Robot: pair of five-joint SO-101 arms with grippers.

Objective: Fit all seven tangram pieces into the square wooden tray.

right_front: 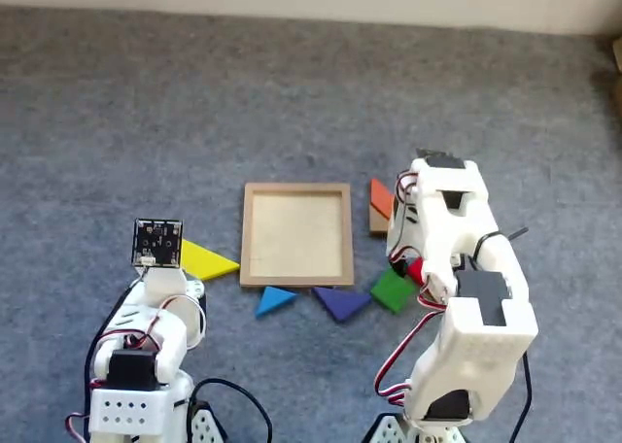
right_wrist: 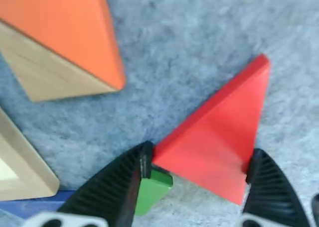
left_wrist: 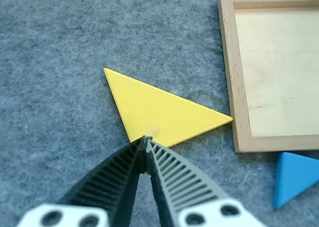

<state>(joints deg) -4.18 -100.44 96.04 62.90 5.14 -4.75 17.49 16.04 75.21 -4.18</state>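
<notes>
The square wooden tray (right_front: pixel 249 235) lies in the middle with nothing inside it. A yellow triangle (left_wrist: pixel 154 112) rests on the carpet, one corner touching the tray (left_wrist: pixel 229 62). My left gripper (left_wrist: pixel 146 140) is shut, its tips meeting at the yellow triangle's near edge. My right gripper (right_wrist: pixel 199 162) is closing on a red triangle (right_wrist: pixel 219 137), one finger on each side. A green piece (right_wrist: pixel 152 187) lies just under the red one's corner. An orange triangle (right_wrist: pixel 70 28) and a wood-coloured piece (right_wrist: pixel 45 77) lie beyond, beside the tray.
A blue triangle (right_front: pixel 276 299), a purple piece (right_front: pixel 342 302) and the green piece (right_front: pixel 392 289) line the tray's near edge. The orange triangle (right_front: pixel 381 198) sits right of the tray. Grey carpet covers the table, open at the back.
</notes>
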